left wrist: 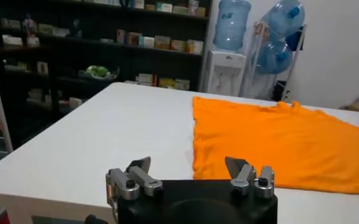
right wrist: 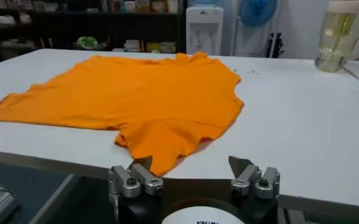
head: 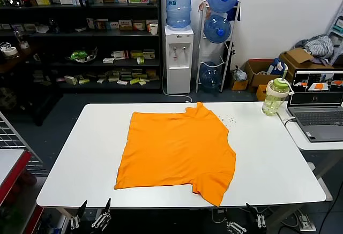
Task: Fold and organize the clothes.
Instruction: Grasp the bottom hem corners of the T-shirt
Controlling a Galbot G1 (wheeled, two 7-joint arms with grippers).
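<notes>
Left gripper (head: 92, 213) jaws apart, nothing between them, parked at the near edge of the surface (head: 69, 159), just off the corner side. Ahead of it: bare white top, then the T-shirt (head: 177, 151) ahead and to its right, lying flat. The shirt's straight hem faces this gripper, well apart from it.

Right gripper (right wrist: 194, 176) jaws apart too, holding nothing, below the near edge. The T-shirt's near sleeve (right wrist: 161, 137) lies just ahead of it, close to the edge, slightly rumpled. Further ahead and to its right: open surface up to a bottle (head: 275, 96) at the far corner. A laptop (head: 317, 105) sits on the side table beyond that edge.

Shirt sits about mid-surface, collar (head: 199, 108) toward the right side, bare margin on both sides.
</notes>
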